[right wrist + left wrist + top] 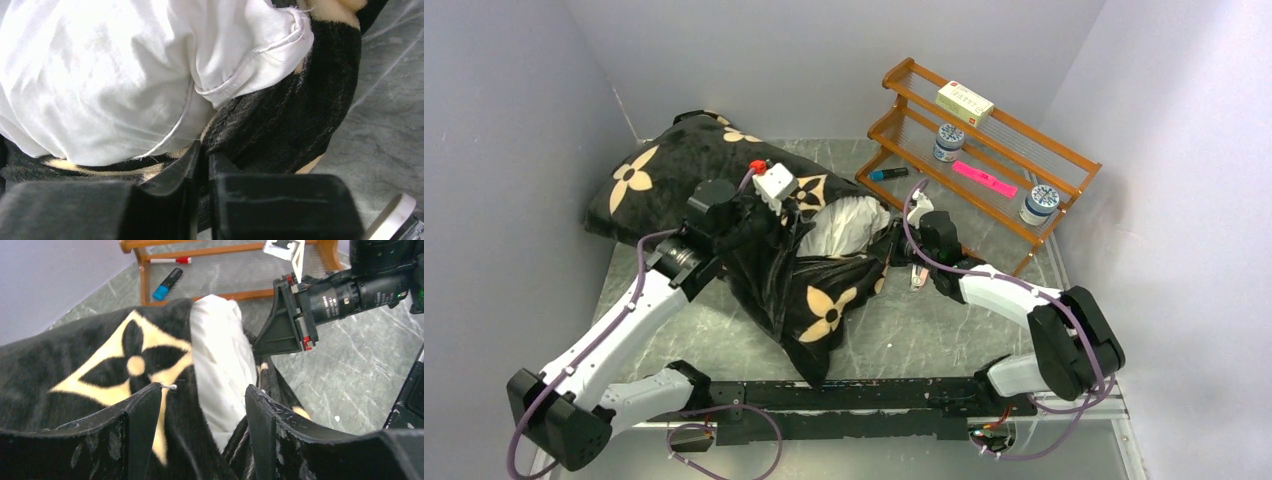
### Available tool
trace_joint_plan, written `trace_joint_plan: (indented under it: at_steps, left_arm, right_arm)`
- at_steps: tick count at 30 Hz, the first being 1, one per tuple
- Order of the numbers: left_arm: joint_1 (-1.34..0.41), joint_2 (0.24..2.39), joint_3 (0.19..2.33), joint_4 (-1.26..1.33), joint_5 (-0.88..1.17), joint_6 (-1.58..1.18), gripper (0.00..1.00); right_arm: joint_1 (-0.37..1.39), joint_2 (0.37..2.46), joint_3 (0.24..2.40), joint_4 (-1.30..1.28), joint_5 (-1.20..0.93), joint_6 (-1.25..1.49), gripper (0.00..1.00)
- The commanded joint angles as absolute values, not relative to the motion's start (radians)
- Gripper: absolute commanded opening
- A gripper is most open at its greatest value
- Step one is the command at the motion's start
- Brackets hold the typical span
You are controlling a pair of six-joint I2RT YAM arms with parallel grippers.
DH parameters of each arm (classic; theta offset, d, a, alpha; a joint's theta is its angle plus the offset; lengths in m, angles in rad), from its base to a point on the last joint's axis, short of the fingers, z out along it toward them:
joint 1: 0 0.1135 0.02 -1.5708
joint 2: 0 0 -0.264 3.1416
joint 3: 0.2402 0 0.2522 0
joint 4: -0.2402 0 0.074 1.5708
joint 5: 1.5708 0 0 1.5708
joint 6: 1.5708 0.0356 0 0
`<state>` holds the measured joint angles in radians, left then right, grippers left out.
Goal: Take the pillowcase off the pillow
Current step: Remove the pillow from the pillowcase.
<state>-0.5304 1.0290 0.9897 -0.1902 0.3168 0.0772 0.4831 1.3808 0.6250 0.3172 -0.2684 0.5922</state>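
The black flower-printed pillowcase (674, 165) is lying across the marble-patterned tabletop (924, 330), from the far left corner toward the middle. The white pillow (844, 225) is sticking out of its open end, and the rest of it is sitting inside the cover. The left gripper (202, 397) is hovering over this opening with its jaws released and wide apart; black fabric and part of the pillow are showing between them. The right gripper (204, 155) is pinching the plush rim of the pillowcase, its jaws clenched on it, just beside the pillow's stitched corner. A wooden rack (1024, 132) is standing behind, at the right.
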Motion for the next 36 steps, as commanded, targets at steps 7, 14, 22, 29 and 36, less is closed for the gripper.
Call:
trace_joint_plan:
  at_steps: [7,14,22,29,36]
  left_arm:
    - [-0.734,1.173,1.140,-0.288,0.198,0.137,0.71]
    - [-0.798,1.342,1.275,-0.347,0.145,0.116,0.76]
    - [-0.905,1.577,1.542,-0.441,-0.194,0.132,0.85]
    - [-0.931,1.729,1.642,-0.478,-0.328,0.167,0.89]
    - [-0.945,1.812,1.668,-0.472,-0.379,0.193,0.91]
  right_arm:
    - [0.478,1.230,0.645,0.143,-0.251,0.536,0.44]
    - [0.466,1.175,0.630,0.063,-0.090,0.549,0.65]
    - [0.411,1.141,0.573,0.071,-0.002,0.608,0.86]
    - [0.363,1.091,0.532,0.080,0.039,0.615,0.92]
    - [0.361,1.074,0.531,0.096,0.023,0.598,0.92]
